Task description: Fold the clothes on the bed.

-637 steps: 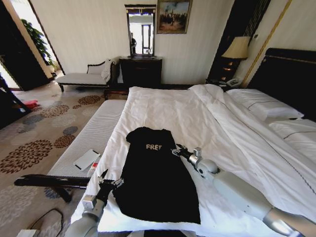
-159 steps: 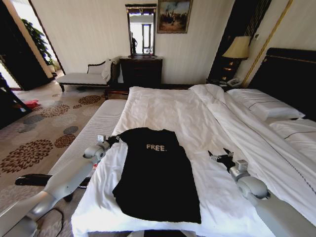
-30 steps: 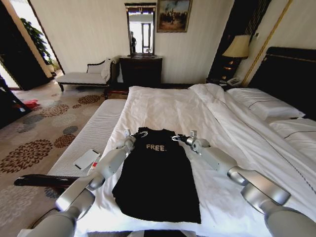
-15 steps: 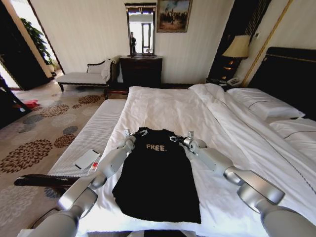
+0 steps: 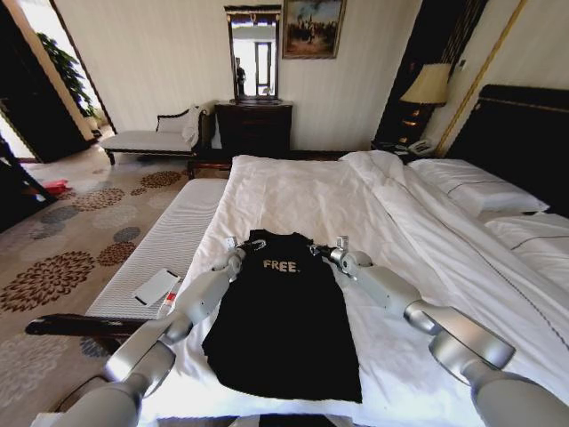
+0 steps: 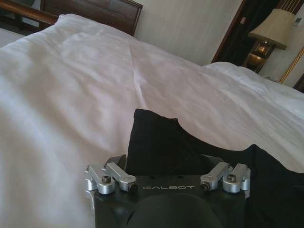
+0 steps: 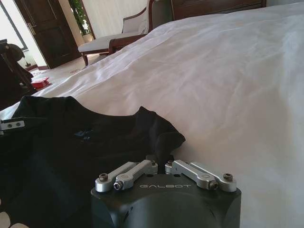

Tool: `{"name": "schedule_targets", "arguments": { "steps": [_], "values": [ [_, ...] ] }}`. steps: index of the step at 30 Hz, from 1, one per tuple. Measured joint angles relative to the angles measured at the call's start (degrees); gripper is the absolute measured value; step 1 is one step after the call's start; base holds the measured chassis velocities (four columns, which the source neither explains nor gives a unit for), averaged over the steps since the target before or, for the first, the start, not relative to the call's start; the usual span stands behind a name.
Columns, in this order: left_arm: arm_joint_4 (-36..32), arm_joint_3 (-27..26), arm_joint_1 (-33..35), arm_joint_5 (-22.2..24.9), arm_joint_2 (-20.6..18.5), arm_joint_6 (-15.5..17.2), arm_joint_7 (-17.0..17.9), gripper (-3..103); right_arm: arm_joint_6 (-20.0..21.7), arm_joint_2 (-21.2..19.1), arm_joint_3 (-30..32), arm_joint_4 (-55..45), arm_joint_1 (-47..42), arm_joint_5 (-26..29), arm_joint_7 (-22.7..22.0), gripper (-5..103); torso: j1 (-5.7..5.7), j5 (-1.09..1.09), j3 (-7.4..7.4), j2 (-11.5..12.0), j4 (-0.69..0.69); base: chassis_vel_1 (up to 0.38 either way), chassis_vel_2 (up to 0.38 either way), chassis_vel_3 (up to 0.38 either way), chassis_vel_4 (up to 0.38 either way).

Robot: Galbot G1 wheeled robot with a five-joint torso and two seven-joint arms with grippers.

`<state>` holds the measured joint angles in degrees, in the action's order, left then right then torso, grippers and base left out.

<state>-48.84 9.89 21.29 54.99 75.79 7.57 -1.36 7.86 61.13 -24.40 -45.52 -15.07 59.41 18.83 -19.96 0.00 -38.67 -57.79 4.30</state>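
The head view looks forward and down from above the near edge of the large white-duvet bed (image 5: 293, 191), facing the far wall. Each wrist view sits low, close over the duvet, looking along its arm across the black short-sleeved T-shirt (image 5: 283, 311) (image 6: 190, 152) (image 7: 71, 156). All three views share the shirt's shoulder end and the surrounding duvet.
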Motion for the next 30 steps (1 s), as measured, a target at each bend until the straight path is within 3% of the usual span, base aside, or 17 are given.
{"name": "schedule_targets", "arguments": {
  "steps": [2, 5, 8, 10, 14, 16, 17, 20, 23, 30],
  "values": [
    [-0.19, 0.02, 0.0, 0.34, -0.07, -0.12, -0.01, 78, -0.07, -0.12, 0.02, -0.25, -0.02, 0.0, 0.01, 2, 0.0, 0.0, 0.0, 0.0, 0.01, 0.0, 0.0, 0.0, 0.0],
    [-0.35, 0.03, -0.02, 0.49, -0.17, -0.3, -0.04, 73, -0.12, -0.23, 0.05, -0.44, -0.16, 0.0, 0.01, 2, 0.0, 0.0, 0.0, 0.0, 0.0, 0.0, 0.0, 0.0, 0.0],
    [-0.62, 0.11, -0.27, 1.15, -0.42, -0.64, -0.24, 56, -0.23, -0.3, 0.06, -0.49, -0.35, -0.14, 0.12, 2, 0.0, 0.0, 0.0, 0.0, 0.0, 0.0, 0.0, 0.0, 0.0],
    [-0.63, 0.1, -0.3, 1.25, -0.44, -0.69, -0.26, 56, -0.24, -0.3, 0.06, -0.49, -0.35, -0.15, 0.13, 2, 0.0, 0.0, 0.0, 0.0, 0.01, 0.0, 0.0, 0.0, 0.0],
    [-0.69, -0.13, -0.35, 1.88, -0.84, -1.02, -0.25, 34, -0.31, -0.29, 0.08, -0.79, -0.54, -0.16, 0.14, 2, 0.0, 0.0, 0.0, 0.0, 0.01, 0.0, 0.0, 0.0, 0.0],
    [-0.81, -0.14, -0.34, 1.95, -0.99, -1.02, -0.23, 34, -0.32, -0.29, 0.09, -0.8, -0.54, -0.17, 0.15, 2, 0.0, 0.0, 0.0, 0.0, 0.0, 0.0, 0.0, 0.0, 0.0],
    [-1.02, -0.14, -0.28, 2.04, -1.23, -1.02, -0.22, 24, -0.35, -0.29, 0.09, -0.8, -0.53, -0.17, 0.14, 2, 0.0, 0.0, 0.0, 0.0, 0.01, 0.0, 0.0, 0.0, 0.0],
    [-1.27, -0.09, -0.1, 2.07, -1.54, -1.02, -0.21, 19, -0.39, -0.29, 0.07, -0.79, -0.45, -0.18, 0.13, 2, 0.0, 0.0, 0.0, 0.0, 0.01, 0.0, 0.0, 0.0, 0.0],
    [-1.93, 0.26, 0.28, 2.11, -2.08, -1.59, -0.49, 3, -0.61, -0.49, 0.04, -0.83, -0.24, -0.18, 0.13, 2, 0.0, 0.0, 0.0, 0.0, 0.0, 0.0, 0.0, 0.0, 0.0],
    [-3.85, 0.6, 0.48, 2.45, -3.35, -2.43, -0.6, 2, -1.54, -1.68, 0.42, -2.89, -0.55, -0.31, -0.31, 2, 0.0, 0.0, 0.0, 0.0, 0.01, 0.0, 0.0, 0.0, 0.0]
  ]
}}
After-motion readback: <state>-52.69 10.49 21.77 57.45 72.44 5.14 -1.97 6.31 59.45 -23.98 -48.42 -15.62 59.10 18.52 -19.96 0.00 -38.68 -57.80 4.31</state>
